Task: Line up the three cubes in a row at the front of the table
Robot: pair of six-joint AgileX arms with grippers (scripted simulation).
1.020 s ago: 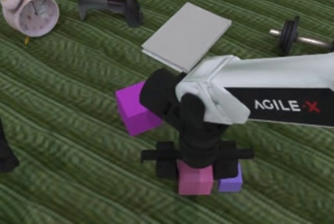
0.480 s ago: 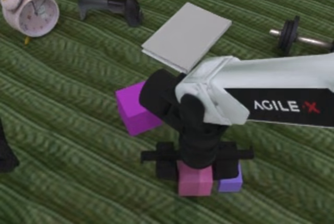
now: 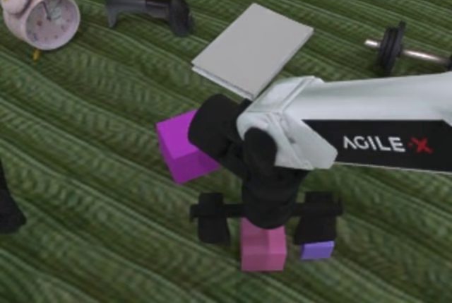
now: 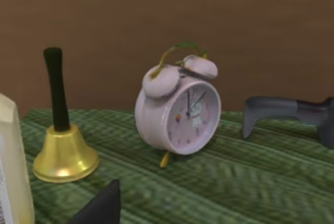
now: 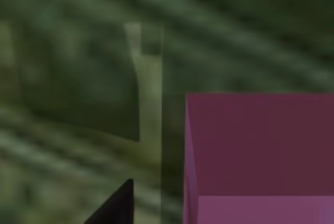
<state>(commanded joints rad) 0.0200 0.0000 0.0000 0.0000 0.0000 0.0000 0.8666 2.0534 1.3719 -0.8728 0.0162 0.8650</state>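
My right gripper [image 3: 263,227] hangs open over the pink cube [image 3: 263,245], which rests on the table [image 3: 85,140] near the front edge, with one finger on each side and a gap to both. The small blue-violet cube [image 3: 317,250] sits right of the pink one, just in front of the right finger. The large magenta-purple cube [image 3: 182,149] lies farther back and to the left, partly hidden by the arm. The right wrist view shows the pink cube [image 5: 255,151] close up and one dark fingertip [image 5: 117,205] apart from it. My left arm [image 3: 7,208] is parked at the left edge.
A pale pink alarm clock [image 3: 41,12], a dark scanner [image 3: 152,10], a grey-white book [image 3: 253,49] and a dumbbell [image 3: 395,47] lie along the back. In the left wrist view a brass bell [image 4: 63,153] stands beside the clock [image 4: 177,112].
The right gripper's fingers have spread apart and let go of the pink cube, which stays on the cloth. The arm has barely moved.
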